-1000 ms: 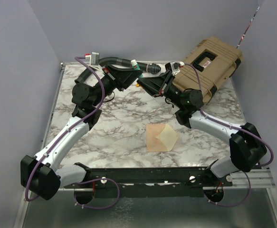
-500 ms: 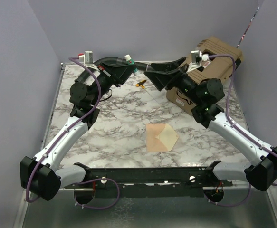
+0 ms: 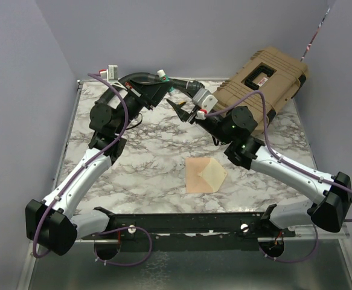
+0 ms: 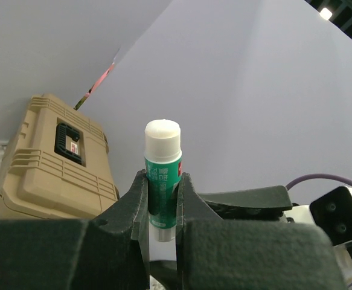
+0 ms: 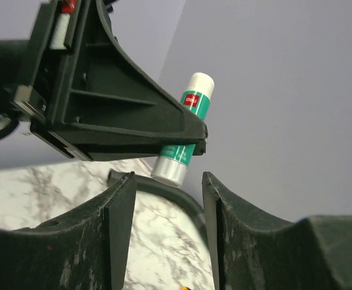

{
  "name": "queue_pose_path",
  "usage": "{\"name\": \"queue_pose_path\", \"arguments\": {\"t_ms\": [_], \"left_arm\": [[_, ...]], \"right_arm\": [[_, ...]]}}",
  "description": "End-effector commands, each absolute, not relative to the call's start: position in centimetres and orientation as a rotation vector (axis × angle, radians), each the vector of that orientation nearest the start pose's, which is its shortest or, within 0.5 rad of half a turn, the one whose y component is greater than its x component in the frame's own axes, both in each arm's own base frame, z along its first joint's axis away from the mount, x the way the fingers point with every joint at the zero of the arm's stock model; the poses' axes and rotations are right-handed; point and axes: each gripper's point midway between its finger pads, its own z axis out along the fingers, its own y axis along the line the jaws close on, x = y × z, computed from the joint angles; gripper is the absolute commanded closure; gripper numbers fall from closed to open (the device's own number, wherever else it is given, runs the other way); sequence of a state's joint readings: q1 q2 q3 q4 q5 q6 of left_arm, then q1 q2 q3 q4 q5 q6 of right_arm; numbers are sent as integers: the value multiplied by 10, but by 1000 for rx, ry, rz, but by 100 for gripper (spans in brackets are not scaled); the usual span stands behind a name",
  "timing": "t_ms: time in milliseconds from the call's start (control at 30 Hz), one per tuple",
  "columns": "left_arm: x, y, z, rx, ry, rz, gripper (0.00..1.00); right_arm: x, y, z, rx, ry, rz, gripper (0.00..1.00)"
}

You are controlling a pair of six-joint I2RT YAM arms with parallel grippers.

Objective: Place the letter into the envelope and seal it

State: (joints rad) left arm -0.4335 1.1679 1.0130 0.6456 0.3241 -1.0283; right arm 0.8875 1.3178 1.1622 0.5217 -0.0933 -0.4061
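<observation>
The peach envelope [image 3: 195, 175] lies flat on the marble table at the front centre, its triangular flap open to the right. A pale cream surface [image 3: 214, 174] shows at the flap; I cannot tell whether it is the letter or the flap's inside. My left gripper [image 3: 166, 84] [image 4: 162, 178] is raised at the back centre, shut on a green glue stick [image 3: 171, 89] [image 4: 162, 175] with a white cap. My right gripper [image 3: 184, 112] [image 5: 166, 184] is open just below the stick's clear bottom end [image 5: 171, 169], not touching it.
A tan hard case [image 3: 266, 84] [image 4: 49, 163] sits at the back right, close behind the right arm. A black hose [image 3: 133, 77] curves along the back edge. Grey walls stand at the back and both sides. A small orange thing [image 5: 185, 287] lies on the marble under the right gripper.
The right arm has turned its wrist far round, bringing its open jaws under the glue stick. The left gripper stays raised, still holding the stick. The envelope has not moved.
</observation>
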Motion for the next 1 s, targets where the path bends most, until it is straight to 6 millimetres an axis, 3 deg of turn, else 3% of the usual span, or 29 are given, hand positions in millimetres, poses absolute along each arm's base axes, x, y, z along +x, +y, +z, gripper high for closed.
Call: {"name": "queue_pose_path", "arguments": {"t_ms": [0, 100, 333, 633, 733, 967], "left_arm": [[300, -235, 483, -37, 1188, -1464, 100], [296, -235, 484, -16, 1184, -1458, 100], [295, -235, 484, -16, 1185, -1460, 100], [293, -234, 487, -11, 1175, -1461, 100], [291, -232, 490, -3, 1160, -1456, 100], [278, -227, 507, 31, 1072, -1470, 100]], "right_arm": [[299, 345, 462, -761, 866, 311, 51], [297, 349, 470, -734, 838, 317, 56], [294, 349, 480, -680, 825, 352, 56], [299, 350, 473, -655, 913, 395, 94], [291, 349, 474, -609, 965, 512, 99], [273, 343, 473, -519, 1102, 1015, 99]]}}
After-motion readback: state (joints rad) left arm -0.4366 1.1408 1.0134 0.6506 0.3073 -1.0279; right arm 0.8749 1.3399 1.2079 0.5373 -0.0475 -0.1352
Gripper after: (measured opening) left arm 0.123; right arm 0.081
